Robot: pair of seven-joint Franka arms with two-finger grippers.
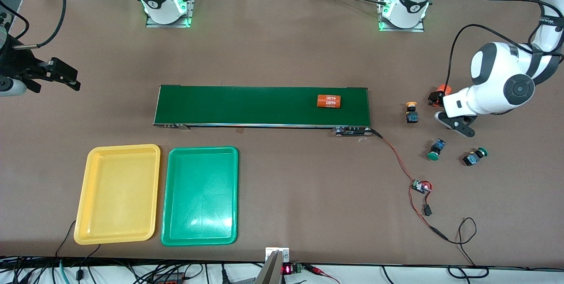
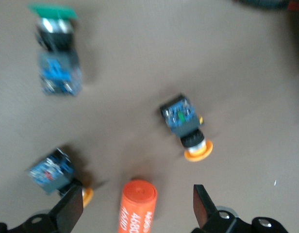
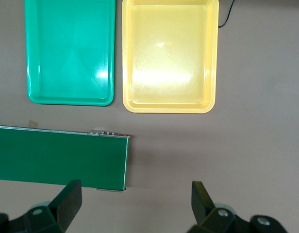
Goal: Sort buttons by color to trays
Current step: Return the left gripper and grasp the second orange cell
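At the left arm's end of the table, the buttons (image 1: 412, 112) lie near the left gripper (image 1: 458, 123), open and empty; its wrist view puts a yellow-capped one (image 2: 187, 127) at roughly twelve o'clock of the fingers; the right gripper (image 3: 135, 201) waits, open, the trays (image 3: 166, 104) at its twelve o'clock.

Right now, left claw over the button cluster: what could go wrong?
1. The left claw hangs open over an orange cylinder, not a button; it may grab the wrong part.
2. The yellow-capped buttons lie close on either side; the fingers could knock them.
3. Both trays sit at the right arm's end, so delivery probably needs the conveyor belt.
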